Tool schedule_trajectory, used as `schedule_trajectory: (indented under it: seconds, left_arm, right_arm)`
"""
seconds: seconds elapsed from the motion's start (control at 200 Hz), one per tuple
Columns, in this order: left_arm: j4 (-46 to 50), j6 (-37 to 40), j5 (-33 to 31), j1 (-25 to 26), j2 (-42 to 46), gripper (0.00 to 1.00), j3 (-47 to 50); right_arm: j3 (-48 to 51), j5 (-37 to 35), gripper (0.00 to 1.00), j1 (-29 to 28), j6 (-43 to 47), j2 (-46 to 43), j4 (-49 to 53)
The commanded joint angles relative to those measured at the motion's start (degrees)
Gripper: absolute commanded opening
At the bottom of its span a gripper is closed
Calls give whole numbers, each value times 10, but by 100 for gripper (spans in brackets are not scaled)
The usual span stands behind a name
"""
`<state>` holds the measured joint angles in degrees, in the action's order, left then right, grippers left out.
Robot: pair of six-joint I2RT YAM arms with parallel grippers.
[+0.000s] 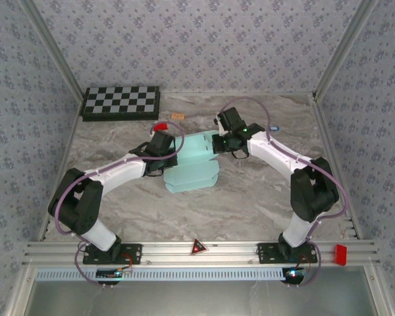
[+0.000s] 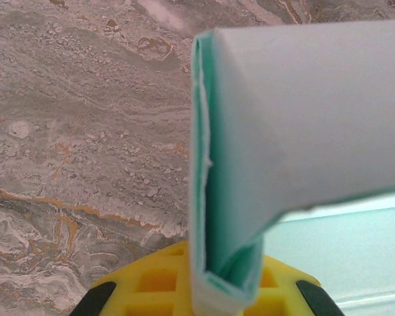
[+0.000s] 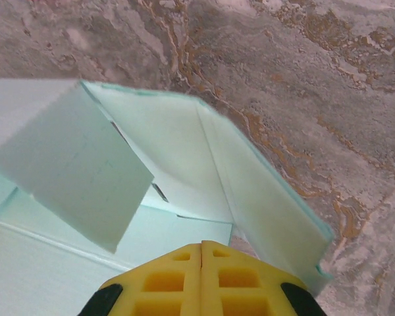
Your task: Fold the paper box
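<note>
Paper box (image 1: 194, 168) sits mid-table on the marble top (image 1: 263, 204), btwn the two arms. It's partly folded, w/ the rest lying flat.

Left gripper (image 1: 170, 148) is at the box's left edge. In the wrist cam its yellow fingers (image 2: 158, 283) are clamped on a doubled-over flap that stands up on edge.

Right gripper (image 1: 218, 143) is at the box's far-right part. Its fingers (image 3: 178, 283) are pressed together w/ nothing btwn them afaict, and the card is just ahead: one flap tilted up on the left, a side panel raised on the right.

Checkerboard (image 1: 122, 102) is at the back left, well apart from the box. A small red bit (image 1: 160, 126) lies btwn them.
</note>
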<state>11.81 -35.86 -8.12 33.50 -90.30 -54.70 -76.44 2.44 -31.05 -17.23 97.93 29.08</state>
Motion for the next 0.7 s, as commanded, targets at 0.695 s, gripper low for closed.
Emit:
schedule_trajectory:
  seconds: [0.695]
  left_arm:
    - [-7,7,3,-3,21,0,-17]
  right_arm:
    - [-38,-85,1,-28,9,45,86]
